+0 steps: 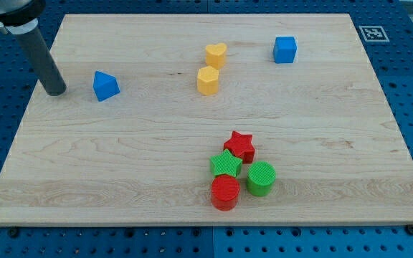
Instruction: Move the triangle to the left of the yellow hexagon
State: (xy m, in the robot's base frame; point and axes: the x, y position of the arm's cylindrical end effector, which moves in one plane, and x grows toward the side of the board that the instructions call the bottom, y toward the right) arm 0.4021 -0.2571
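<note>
My tip (54, 91) was seen at the view's left edge of the desk (120, 158), just to the left of the blue triangle (106, 86), apart from it, not touching. No hand was fitted, only the dark rod, so nothing was grasped. The blue triangle was located well to the left of the yellow hexagon (208, 80), roughly level with it. A yellow heart (216, 54) was found just above the hexagon, near-touching. A blue cube (285, 49) was placed toward the view's top right. A cluster was noted at the bottom centre: red star (240, 145), green star (226, 165), green cylinder (261, 178), red cylinder (225, 192), packed against each other.
</note>
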